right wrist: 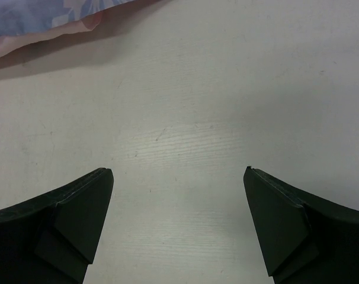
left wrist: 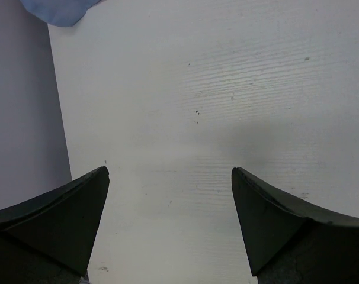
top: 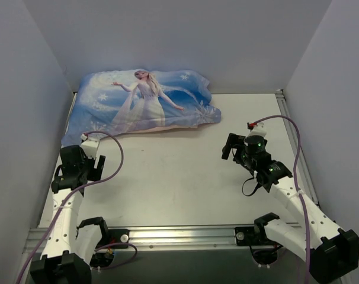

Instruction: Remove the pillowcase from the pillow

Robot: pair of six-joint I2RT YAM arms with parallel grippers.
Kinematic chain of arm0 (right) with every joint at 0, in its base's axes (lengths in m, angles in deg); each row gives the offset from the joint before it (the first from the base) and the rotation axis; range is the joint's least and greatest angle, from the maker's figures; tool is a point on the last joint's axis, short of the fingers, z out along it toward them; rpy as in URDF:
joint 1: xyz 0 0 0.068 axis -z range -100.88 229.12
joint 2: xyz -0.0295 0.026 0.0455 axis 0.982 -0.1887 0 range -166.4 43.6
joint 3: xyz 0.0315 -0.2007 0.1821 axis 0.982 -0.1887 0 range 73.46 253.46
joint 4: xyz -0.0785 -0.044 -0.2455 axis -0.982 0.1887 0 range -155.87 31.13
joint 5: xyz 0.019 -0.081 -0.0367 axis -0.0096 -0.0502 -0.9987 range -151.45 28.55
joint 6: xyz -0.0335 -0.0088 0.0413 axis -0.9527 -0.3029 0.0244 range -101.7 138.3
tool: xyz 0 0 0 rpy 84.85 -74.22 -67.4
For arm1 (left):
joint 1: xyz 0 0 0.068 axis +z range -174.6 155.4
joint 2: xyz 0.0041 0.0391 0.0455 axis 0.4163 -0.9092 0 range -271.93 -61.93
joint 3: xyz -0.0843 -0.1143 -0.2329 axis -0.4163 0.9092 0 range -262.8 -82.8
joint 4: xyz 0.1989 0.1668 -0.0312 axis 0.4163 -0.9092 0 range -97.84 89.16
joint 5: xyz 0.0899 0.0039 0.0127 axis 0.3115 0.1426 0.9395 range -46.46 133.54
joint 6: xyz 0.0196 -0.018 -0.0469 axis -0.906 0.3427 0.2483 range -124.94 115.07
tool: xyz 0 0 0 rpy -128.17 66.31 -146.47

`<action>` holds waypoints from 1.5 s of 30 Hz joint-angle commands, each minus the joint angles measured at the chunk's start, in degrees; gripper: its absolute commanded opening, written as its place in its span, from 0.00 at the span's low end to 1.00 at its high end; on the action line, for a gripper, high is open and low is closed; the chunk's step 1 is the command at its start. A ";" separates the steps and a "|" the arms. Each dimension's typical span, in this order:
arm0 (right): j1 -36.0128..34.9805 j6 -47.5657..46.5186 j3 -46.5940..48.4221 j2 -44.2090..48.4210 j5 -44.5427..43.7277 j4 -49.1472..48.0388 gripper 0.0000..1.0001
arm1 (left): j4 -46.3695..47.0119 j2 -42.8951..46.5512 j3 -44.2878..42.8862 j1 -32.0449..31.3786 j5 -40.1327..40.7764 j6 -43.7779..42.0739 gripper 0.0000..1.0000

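The blue pillowcase (top: pixel 144 103), printed with a pale-haired woman and snowflakes, lies plump at the far left of the table, its pink underside showing along the near edge. The white pillow is hidden inside it. A blue corner shows in the left wrist view (left wrist: pixel 61 10), a blue and pink edge in the right wrist view (right wrist: pixel 43 21). My left gripper (top: pixel 80 158) is open and empty, just near of the pillowcase's left corner. My right gripper (top: pixel 234 145) is open and empty, to the right of and nearer than the pillowcase. Both are apart from it.
White table (top: pixel 179 177) with grey walls at left, right and back. A metal rail (top: pixel 185 235) runs along the near edge between the arm bases. Purple cables loop from both arms.
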 commanded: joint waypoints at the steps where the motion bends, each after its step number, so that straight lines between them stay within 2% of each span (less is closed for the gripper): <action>1: 0.25 -0.39 1.01 0.65 0.13 -1.21 1.00 | 2.63 1.14 -0.12 0.11 1.98 1.30 0.94; 7: 0.16 -0.47 1.36 0.04 1.44 -1.56 1.00 | 1.40 0.88 -0.21 0.02 1.37 0.25 0.94; 11: 0.25 -2.67 3.81 -3.29 4.86 -5.58 1.00 | -1.68 -1.93 -1.53 0.02 -1.62 -4.75 0.94; 13: 0.16 -4.59 6.62 -8.89 9.41 -8.04 1.00 | 0.06 -6.84 -5.21 0.10 0.65 -4.77 0.94; 15: 0.16 -6.01 13.29 -14.18 11.46 -8.94 0.99 | 3.04 -14.48 -11.33 0.37 5.57 -5.12 0.94; 18: 0.16 -8.29 24.01 -28.91 12.96 -8.76 0.99 | 10.06 -24.67 -18.81 1.25 7.78 -6.26 0.94; 21: 0.07 -9.79 34.27 -37.29 15.59 -8.42 0.99 | 15.96 -36.01 -24.54 1.34 9.27 -7.14 0.94; 22: 0.16 -10.05 36.58 -42.89 16.03 -8.33 0.99 | 16.86 -39.00 -28.99 1.25 10.06 -7.31 0.94; 24: 0.16 -10.41 43.94 -48.45 16.74 -7.63 0.98 | 15.82 -48.57 -34.29 0.81 11.29 -7.49 0.94; 25: 0.25 -10.41 46.51 -53.96 16.83 -6.84 0.98 | 14.59 -51.83 -40.06 0.37 14.43 -7.49 0.94; 26: 0.16 -10.41 49.15 -56.71 16.83 -6.48 0.98 | 13.27 -58.73 -42.98 -0.15 17.59 -7.32 0.94; 28: 0.25 -9.53 56.09 -64.10 16.65 -4.11 0.97 | 10.71 -64.84 -48.00 -1.91 24.88 -7.49 0.94; 30: 0.16 -8.22 60.31 -70.93 17.00 -2.88 0.96 | 12.80 -69.87 -50.83 -2.70 27.81 -7.66 0.94; 31: 0.07 -7.95 64.42 -72.89 17.35 -1.22 0.90 | 13.87 -70.40 -50.84 -2.62 27.04 -8.10 0.94; 33: 0.07 -7.24 66.74 -76.58 18.75 -0.33 0.79 | 14.23 -71.98 -51.54 -2.71 25.89 -8.55 0.94; 34: 0.07 -6.63 66.58 -76.78 19.02 -1.11 0.64 | 13.88 -72.51 -51.97 -2.88 25.80 -8.46 0.94; 35: 0.16 -6.37 65.79 -76.61 19.11 -2.08 0.55 | 13.70 -73.21 -52.24 -2.97 25.10 -8.72 0.91; 36: 0.16 -6.10 64.74 -75.56 19.11 -3.04 0.48 | 13.27 -73.56 -52.59 -2.97 24.49 -9.07 0.76; 37: 0.25 -5.84 62.73 -74.85 18.76 -4.71 0.27 | 13.26 -73.74 -52.68 -3.15 24.66 -9.07 0.57; 38: 0.33 -5.75 62.01 -73.02 18.59 -5.16 0.17 | 13.35 -73.57 -52.51 -3.15 24.05 -8.90 0.11; 39: 0.34 -5.75 61.40 -72.04 18.58 -5.34 0.01 | 13.61 -73.13 -52.16 -2.80 23.61 -8.38 0.02; 43: -0.28 -6.80 58.94 -65.28 21.82 -4.28 0.00 | 18.61 -67.79 -47.51 -2.36 22.64 -6.10 0.02; 45: -1.07 -7.59 57.62 -58.53 22.54 -3.85 0.00 | 20.47 -64.18 -44.35 -2.01 20.62 -5.04 0.02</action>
